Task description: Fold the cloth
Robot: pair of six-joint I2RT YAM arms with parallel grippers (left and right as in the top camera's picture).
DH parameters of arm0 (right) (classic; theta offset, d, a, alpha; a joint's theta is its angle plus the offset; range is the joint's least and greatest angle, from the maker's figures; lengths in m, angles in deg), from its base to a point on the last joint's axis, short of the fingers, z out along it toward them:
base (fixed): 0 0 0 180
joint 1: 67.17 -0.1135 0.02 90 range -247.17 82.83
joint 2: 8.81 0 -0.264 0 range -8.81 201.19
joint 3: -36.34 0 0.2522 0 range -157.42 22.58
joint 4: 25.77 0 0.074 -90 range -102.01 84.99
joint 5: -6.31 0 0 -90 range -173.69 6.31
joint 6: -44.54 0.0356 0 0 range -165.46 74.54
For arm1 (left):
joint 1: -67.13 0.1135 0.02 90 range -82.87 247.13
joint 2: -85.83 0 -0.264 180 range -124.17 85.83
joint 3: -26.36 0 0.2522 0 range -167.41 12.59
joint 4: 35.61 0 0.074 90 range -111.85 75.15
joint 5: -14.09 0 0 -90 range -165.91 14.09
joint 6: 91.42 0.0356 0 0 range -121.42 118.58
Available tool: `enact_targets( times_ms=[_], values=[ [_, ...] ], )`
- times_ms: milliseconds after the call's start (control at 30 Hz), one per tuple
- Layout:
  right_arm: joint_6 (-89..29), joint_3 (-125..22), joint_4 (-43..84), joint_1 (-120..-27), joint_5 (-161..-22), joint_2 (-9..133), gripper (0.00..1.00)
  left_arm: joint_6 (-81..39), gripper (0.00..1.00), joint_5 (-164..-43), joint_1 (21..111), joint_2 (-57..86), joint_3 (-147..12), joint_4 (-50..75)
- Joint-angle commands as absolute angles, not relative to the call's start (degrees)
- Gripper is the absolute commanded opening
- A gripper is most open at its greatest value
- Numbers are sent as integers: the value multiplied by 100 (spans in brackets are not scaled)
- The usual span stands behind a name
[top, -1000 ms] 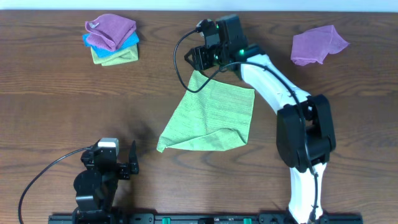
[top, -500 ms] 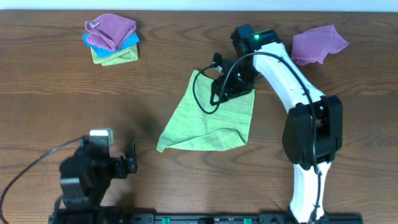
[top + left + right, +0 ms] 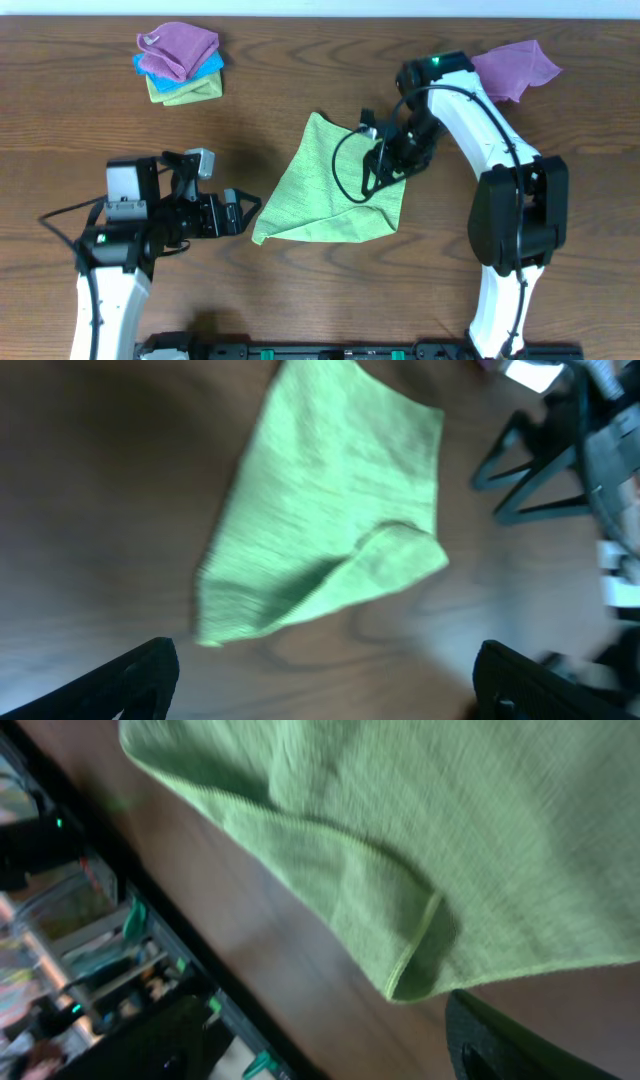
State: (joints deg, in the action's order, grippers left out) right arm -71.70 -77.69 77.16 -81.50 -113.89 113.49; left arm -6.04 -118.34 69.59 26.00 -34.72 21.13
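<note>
Lying rumpled on dark wood table [image 3: 300, 60]: cloth [image 3: 330, 190]; left hand [image 3: 246, 208] spread, right hand [image 3: 385, 166] spread above it.

The cloth [image 3: 325, 185] lies near the middle of the table [image 3: 80, 130], with its near right corner turned back onto itself. The left gripper [image 3: 245, 200] sits just left of the cloth's near left corner, apart from it. The right gripper [image 3: 380, 170] is over the cloth's right edge. A stack of folded cloths [image 3: 180, 65] rests at the far left of the table, well apart from the cloth. A single loose cloth [image 3: 515, 72] lies at the far right, behind the right arm [image 3: 470, 120].
</note>
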Motion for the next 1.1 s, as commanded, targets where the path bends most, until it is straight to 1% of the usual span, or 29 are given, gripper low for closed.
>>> enact_targets(
  times_ms=[0, 133, 267, 533, 667, 767, 833, 867, 967, 1000, 1067],
  values=[
    [-7368, -7310, 7733, -7992, -11533, 11238, 78, -1089, 95, -12381, 6935, 2263, -3537, 2102],
    [-7672, -6643, 7637, -7809, -12069, 11238, 78, -1194, 95, -12376, 6935, 1848, -3533, 2104],
    [-7681, -6158, 7143, -7763, -12342, 11238, 77, -1177, 95, -12337, 6935, 1557, -3417, 2076],
    [-7397, -5734, 6343, -7861, -12466, 11238, 77, -1179, 95, -12348, 6935, 1420, -2971, 1838],
    [-7329, -5690, 6204, -7863, -12469, 11238, 75, -1179, 95, -12354, 6935, 1420, -2868, 1840],
    [-7331, -5690, 6197, -7913, -12469, 11238, 66, -1177, 95, -12352, 6935, 1420, -2866, 1838],
    [-7331, -5690, 6190, -7970, -12466, 11238, 54, -1175, 95, -12352, 6935, 1420, -2866, 1838],
    [-7333, -5690, 6188, -8010, -12466, 11238, 41, -1175, 95, -12350, 6935, 1417, -2866, 1838],
    [-7333, -5690, 6190, -8147, -12414, 11238, 9, -1177, 95, -12350, 6935, 1415, -2864, 1838],
    [-7331, -5690, 6204, -8182, -12357, 11238, 1, -1175, 95, -12350, 6935, 1415, -2864, 1840],
    [-7288, -5690, 6273, -8204, -12200, 11238, 1, -1175, 95, -12346, 6935, 1415, -2864, 1838]
  ],
)
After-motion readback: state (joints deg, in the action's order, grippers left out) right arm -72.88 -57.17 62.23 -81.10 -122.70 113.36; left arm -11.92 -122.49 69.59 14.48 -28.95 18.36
